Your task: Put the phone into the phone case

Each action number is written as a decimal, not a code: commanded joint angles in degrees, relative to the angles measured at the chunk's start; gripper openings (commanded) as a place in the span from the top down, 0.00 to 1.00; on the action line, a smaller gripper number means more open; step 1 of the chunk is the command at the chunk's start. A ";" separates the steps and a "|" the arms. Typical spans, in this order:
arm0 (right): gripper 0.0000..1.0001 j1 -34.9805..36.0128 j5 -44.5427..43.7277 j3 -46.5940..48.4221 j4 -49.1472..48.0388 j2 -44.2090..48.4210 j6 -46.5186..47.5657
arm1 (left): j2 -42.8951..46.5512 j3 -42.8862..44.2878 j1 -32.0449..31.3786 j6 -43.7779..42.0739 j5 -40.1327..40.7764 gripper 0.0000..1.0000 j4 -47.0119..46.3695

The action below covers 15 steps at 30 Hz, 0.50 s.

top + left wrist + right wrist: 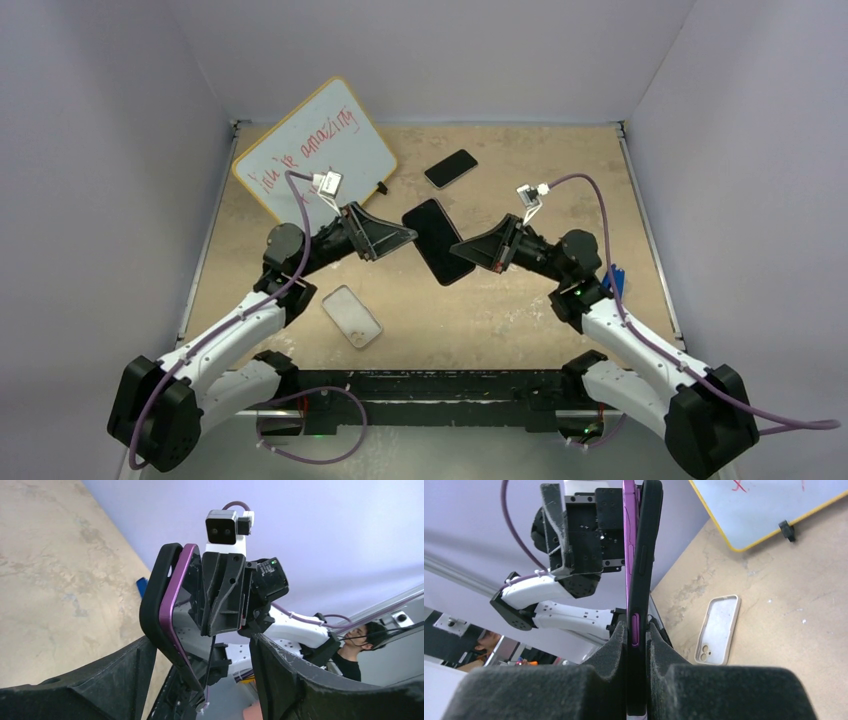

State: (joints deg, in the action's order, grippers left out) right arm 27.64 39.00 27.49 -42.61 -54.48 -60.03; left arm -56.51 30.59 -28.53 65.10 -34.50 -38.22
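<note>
My right gripper [462,248] [638,635] is shut on a purple phone in a black cover [438,241] [639,570]. It holds the phone roughly flat above the table's middle. In the left wrist view the black cover [152,605] stands off the purple phone rim [172,605] at the top corner. My left gripper [408,236] [200,700] is open, with its jaws wide on either side of the phone's near edge and not touching it. The whitish phone case [352,316] [717,629] lies empty on the table, hollow side up, in front of the left arm.
A second dark phone [450,168] lies at the back centre. A yellow-framed whiteboard [315,150] [769,505] with red writing sits at the back left. A small blue object [615,278] [141,586] lies by the right arm. White walls enclose the table.
</note>
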 commanded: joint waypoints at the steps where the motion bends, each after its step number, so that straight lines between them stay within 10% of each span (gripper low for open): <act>1: 1.00 0.16 5.19 0.02 -8.79 0.26 -1.97 | -0.75 0.60 0.15 4.74 -0.75 0.33 -13.47; 15: 1.00 0.19 6.39 -2.46 -17.03 -2.14 -5.79 | -2.40 -0.82 0.15 7.32 0.77 0.50 -18.28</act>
State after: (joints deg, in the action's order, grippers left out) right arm 27.49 43.11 25.61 -53.10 -55.99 -63.26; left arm -58.85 29.21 -28.53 71.40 -34.37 -49.47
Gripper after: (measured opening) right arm 0.108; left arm 0.541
